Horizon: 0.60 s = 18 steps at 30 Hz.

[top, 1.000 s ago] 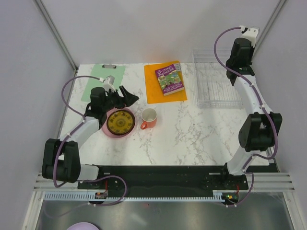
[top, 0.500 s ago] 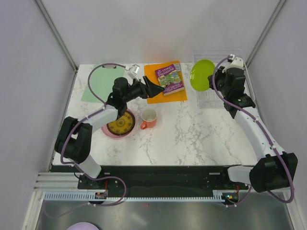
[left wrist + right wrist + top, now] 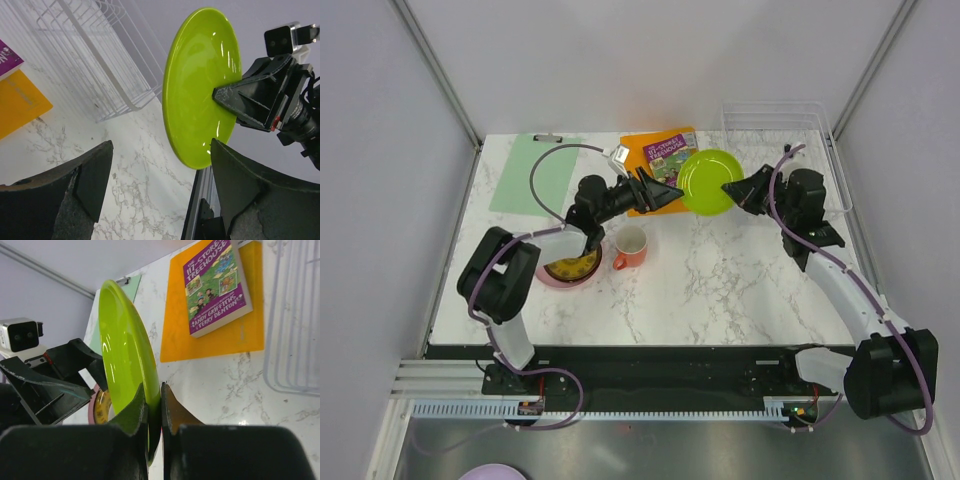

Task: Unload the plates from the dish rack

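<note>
Our right gripper (image 3: 736,188) pinches the green plate (image 3: 710,180) by its rim, holding it roughly level in the air left of the dish rack (image 3: 775,104). Our left gripper (image 3: 670,196) gapes wide just before it.

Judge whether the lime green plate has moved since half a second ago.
Yes. The lime green plate has shifted left, away from the dish rack, toward the book.

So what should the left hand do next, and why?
Probably the left hand should ease forward until it straddles the free edge of the lime green plate. The right hand grips that plate by its rim in the air, and the left hand faces it, open, not yet touching.
</note>
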Available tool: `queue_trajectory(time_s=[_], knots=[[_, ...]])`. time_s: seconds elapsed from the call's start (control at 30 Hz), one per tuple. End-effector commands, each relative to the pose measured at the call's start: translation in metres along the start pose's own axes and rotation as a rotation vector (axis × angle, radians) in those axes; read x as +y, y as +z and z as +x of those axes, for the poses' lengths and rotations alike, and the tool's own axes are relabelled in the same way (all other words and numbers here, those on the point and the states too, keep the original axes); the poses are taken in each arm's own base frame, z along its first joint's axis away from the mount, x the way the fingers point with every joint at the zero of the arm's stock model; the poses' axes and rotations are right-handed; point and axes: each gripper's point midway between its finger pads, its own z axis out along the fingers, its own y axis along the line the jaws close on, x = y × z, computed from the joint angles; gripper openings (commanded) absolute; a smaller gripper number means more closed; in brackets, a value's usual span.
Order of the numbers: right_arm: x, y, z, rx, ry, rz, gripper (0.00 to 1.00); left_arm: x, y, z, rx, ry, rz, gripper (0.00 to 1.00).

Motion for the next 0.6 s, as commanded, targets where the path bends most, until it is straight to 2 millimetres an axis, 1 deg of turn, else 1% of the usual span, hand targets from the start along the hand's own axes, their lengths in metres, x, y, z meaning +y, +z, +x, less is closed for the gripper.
queue_trajectory(time_s=[0.0, 0.07, 0.1, 0.17, 0.2, 0.23, 0.27, 0.3, 0.37, 0.4, 0.43, 0.47, 0.5, 0.53, 0.57], knots=[[0.036, -0.007, -0.004, -0.019, 0.050, -0.172, 0.09, -0.022, 0.011, -0.005, -0.042, -0.002, 0.077, 0.84], [0.038, -0.008, 0.003, 0.001, 0.053, -0.189, 0.10, -0.021, 0.014, -0.003, -0.038, -0.006, 0.077, 0.83], [0.039, -0.008, 0.005, 0.007, 0.054, -0.198, 0.10, -0.024, 0.017, -0.002, -0.034, -0.005, 0.084, 0.83], [0.043, -0.011, 0.011, 0.031, 0.060, -0.224, 0.10, -0.024, 0.019, -0.001, -0.030, -0.009, 0.080, 0.79], [0.045, -0.012, 0.010, 0.029, 0.068, -0.237, 0.10, -0.024, 0.021, 0.001, -0.025, -0.010, 0.082, 0.77], [0.047, -0.013, 0.013, 0.041, 0.074, -0.250, 0.10, -0.025, 0.022, 0.000, -0.025, -0.008, 0.084, 0.64], [0.048, -0.014, 0.016, 0.050, 0.077, -0.259, 0.10, -0.024, 0.023, 0.000, -0.025, -0.004, 0.079, 0.58], [0.049, -0.015, 0.018, 0.055, 0.078, -0.268, 0.11, -0.025, 0.024, 0.002, -0.021, -0.004, 0.076, 0.55], [0.050, -0.016, 0.022, 0.074, 0.085, -0.279, 0.11, -0.025, 0.024, 0.001, -0.025, 0.003, 0.070, 0.38], [0.050, -0.017, 0.023, 0.077, 0.085, -0.281, 0.11, -0.026, 0.023, 0.002, -0.018, 0.003, 0.064, 0.31], [0.049, -0.018, 0.023, 0.075, 0.085, -0.276, 0.12, -0.026, 0.022, 0.001, -0.018, 0.007, 0.055, 0.20], [0.046, -0.018, 0.025, 0.078, 0.086, -0.263, 0.15, -0.024, 0.022, 0.001, -0.012, 0.019, 0.042, 0.13], [0.046, -0.019, 0.025, 0.075, 0.082, -0.259, 0.20, -0.018, 0.021, 0.006, 0.017, 0.009, 0.005, 0.06], [0.044, -0.019, 0.024, 0.070, 0.076, -0.247, 0.30, -0.021, 0.019, 0.004, 0.024, 0.020, -0.006, 0.02], [0.040, -0.020, 0.025, 0.073, 0.073, -0.227, 0.51, -0.021, 0.017, 0.000, 0.013, 0.042, -0.025, 0.02]])
